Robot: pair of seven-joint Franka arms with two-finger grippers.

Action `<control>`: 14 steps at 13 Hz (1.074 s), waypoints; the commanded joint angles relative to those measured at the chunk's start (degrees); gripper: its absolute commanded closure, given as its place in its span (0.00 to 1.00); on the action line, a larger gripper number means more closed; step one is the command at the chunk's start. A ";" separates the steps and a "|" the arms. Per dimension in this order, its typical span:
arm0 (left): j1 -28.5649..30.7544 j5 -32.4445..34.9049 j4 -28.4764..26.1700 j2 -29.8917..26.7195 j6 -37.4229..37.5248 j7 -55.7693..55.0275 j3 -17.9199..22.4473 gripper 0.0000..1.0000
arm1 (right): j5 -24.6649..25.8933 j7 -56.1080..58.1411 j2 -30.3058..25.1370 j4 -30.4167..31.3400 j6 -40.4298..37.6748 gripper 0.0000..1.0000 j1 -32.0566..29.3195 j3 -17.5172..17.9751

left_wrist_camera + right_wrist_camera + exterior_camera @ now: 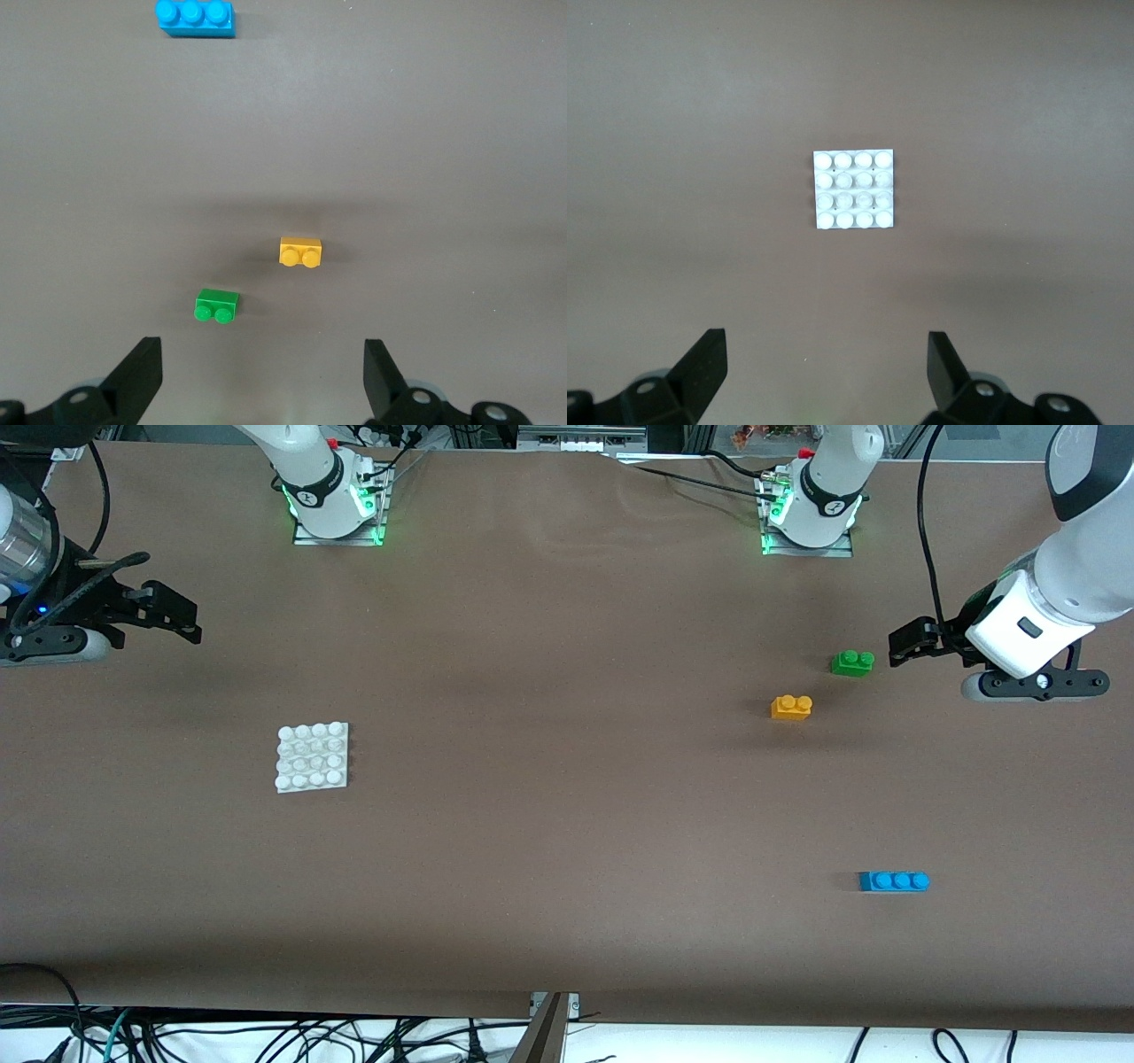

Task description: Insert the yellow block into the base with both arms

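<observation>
**Yellow block and base lie well apart, both grippers up and empty**

The yellow block [791, 707] lies flat on the brown desk [567, 824], toward the left arm's end, its two round studs facing up. Nothing touches it. In the left wrist view the yellow block [300, 251] sits just ahead of the spread fingers [142, 372], with bare desk between them.

Near it, slightly farther from the front camera and closer to the left arm's end, lies a green brick [852, 662] with two studs, also flat and apart from the yellow block. The same green brick [217, 305] shows in the left wrist view beside the yellow one. A longer blue brick [894, 880] with three studs lies well nearer to the front camera than both, alone on the desk; it appears at the edge of the left wrist view too [195, 18].

The base [312, 756], a white square plate with a four-by-four grid of studs, lies flat toward the right arm's end, well apart from all three bricks. Its studs carry nothing. The right wrist view shows the base [854, 189] centred ahead of that gripper's fingers [704, 363].

The left gripper [912, 642] hangs over the desk close to the green brick, its fingers released and wide apart, holding nothing. The right gripper [173, 611] hangs over the right arm's end of the desk, away from the base, its fingers likewise spread open and empty.
</observation>
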State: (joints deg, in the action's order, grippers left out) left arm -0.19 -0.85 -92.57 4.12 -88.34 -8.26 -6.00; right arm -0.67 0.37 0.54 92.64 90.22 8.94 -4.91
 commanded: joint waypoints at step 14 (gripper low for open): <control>0.36 -1.79 1.43 0.45 0.54 0.26 0.02 0.00 | 0.50 -0.10 -1.77 0.61 -2.60 0.00 -0.59 0.52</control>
State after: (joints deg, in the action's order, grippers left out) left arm -0.13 -0.85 -92.56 4.12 -88.34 -8.26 -5.95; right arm -0.67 0.36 -0.13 92.66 88.20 8.94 -4.93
